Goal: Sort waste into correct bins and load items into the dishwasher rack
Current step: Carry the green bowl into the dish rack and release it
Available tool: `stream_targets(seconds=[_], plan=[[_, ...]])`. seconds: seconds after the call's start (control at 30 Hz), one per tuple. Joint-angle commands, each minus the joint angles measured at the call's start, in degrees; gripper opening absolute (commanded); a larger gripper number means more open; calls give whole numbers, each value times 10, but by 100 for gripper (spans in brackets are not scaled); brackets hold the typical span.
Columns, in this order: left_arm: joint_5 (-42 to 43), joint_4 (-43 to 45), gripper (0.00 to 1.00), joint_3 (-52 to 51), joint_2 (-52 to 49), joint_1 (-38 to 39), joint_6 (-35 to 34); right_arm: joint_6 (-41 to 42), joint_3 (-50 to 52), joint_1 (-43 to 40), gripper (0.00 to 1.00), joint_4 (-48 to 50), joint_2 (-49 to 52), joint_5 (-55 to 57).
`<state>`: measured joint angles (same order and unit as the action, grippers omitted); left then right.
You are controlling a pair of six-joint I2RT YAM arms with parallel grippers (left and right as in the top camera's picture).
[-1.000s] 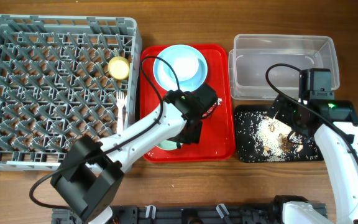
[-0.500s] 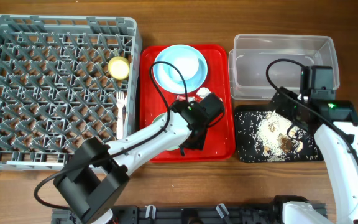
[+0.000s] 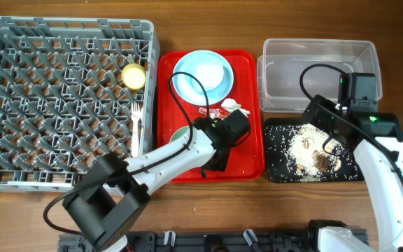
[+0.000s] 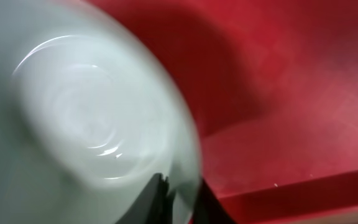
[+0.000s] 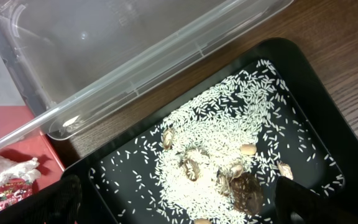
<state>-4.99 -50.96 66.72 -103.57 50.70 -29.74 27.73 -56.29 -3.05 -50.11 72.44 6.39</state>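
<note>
The large square grey plastic pegged rack (image 3: 61,98) fills the worktop's left end. A small yellow cup (image 3: 133,76) and a white plastic fork (image 3: 137,120) sit near its right side. On the red serving tray (image 3: 249,157) mid-worktop, the left gripper (image 4: 182,198) pinches the rim of the pale green bowl (image 4: 86,124). A small red crinkled wrapper (image 3: 210,112) and a crumpled white paper napkin (image 3: 231,106) lie just behind. At the right end, the right gripper (image 5: 179,204) hangs with jaws wide over beige grainy scraps (image 3: 310,150) in the shallow black rectangular tray (image 5: 328,124).
</note>
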Motion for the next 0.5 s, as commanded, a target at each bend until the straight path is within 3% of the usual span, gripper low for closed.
stream_targets(seconds=[0.0, 0.23, 0.27, 0.37, 0.47], plan=[[-13, 5, 5, -12, -7, 3, -8, -6, -6, -2, 100, 2, 5, -5], [-10, -47, 4, 15, 25, -2, -7, -6, -6, -2, 100, 2, 5, -5], [32, -89, 4, 58, 74, -26, 21, -6, -6, -2, 100, 2, 5, -5], [170, -97, 4, 75, 154, -82, 95, -6, -6, -2, 100, 2, 5, -5], [376, -118, 4, 75, 245, -220, 164, -6, -6, -2, 100, 2, 5, -5]])
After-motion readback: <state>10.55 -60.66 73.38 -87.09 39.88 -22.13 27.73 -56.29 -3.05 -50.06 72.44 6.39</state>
